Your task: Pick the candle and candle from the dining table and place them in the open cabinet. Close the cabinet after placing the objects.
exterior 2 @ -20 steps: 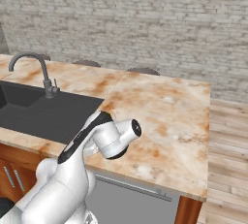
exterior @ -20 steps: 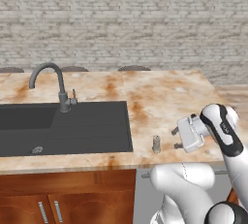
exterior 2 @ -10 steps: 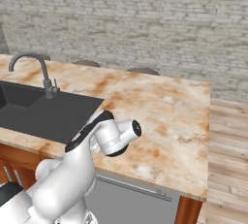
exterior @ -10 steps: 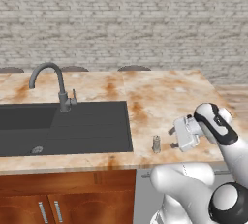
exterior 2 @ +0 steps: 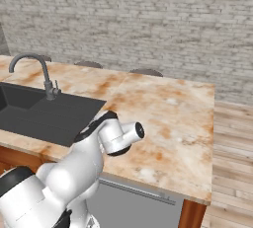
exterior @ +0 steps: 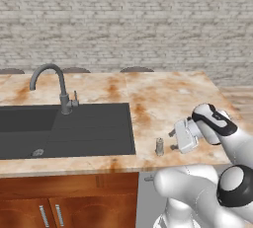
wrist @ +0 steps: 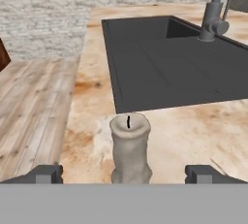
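— Where's the grey candle (exterior: pixel 159 146)?
— Upright near the front edge of the dining table (exterior: pixel 163 94), just right of the sink's (exterior: pixel 64 128) front right corner.
— And the gripper (wrist: pixel 125 173)?
— Level with it, jaws wide apart, just short of it, not touching.

Grey candle (wrist: pixel 130 148) stands upright just ahead of the wide-open claw (wrist: pixel 130 173) tips.

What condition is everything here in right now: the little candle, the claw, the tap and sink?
Short stubby grey candle: upright on the counter, unlit, just ahead of the open fingers, not gripped.
Two-finger gripper: open, level with the candle.
Curved grey faucet: no water running.
Dark rectangular sink: nothing in it.
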Controlling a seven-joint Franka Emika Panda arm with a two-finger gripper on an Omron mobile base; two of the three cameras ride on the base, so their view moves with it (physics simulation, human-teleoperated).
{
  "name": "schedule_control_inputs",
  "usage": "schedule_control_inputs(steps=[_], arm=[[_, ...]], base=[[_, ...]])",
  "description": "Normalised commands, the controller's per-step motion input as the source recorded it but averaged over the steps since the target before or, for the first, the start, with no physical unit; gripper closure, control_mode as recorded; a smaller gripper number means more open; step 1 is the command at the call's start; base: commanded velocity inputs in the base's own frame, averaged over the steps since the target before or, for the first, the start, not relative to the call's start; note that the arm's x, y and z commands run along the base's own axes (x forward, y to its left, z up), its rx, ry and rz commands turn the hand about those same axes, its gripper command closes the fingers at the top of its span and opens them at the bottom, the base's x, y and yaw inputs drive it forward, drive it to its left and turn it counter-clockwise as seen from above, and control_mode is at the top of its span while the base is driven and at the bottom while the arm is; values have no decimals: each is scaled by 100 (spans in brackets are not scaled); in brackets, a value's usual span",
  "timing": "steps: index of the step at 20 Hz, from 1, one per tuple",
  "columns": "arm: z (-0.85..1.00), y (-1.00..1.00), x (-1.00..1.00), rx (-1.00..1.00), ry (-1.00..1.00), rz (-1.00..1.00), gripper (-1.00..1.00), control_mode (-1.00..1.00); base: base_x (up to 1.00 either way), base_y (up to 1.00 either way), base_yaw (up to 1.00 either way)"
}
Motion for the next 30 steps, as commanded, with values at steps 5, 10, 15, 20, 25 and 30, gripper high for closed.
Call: schedule_control_inputs(steps=[5,10,15,20,25,30], arm=[[-16,-2,13,0,0,0,-100,-100],[-10,5,-2,0,0,0,-100,-100],[-1,26,0,0,0,-3,-100,-100],[0,21,1,0,0,-3,-100,-100],[0,0,0,0,0,0,-100,-100],[0,1,1,0,0,0,-100,-100]], base=[[0,0,0],[0,0,0],[0,0,0],[0,0,0],[0,0,0],[0,0,0]])
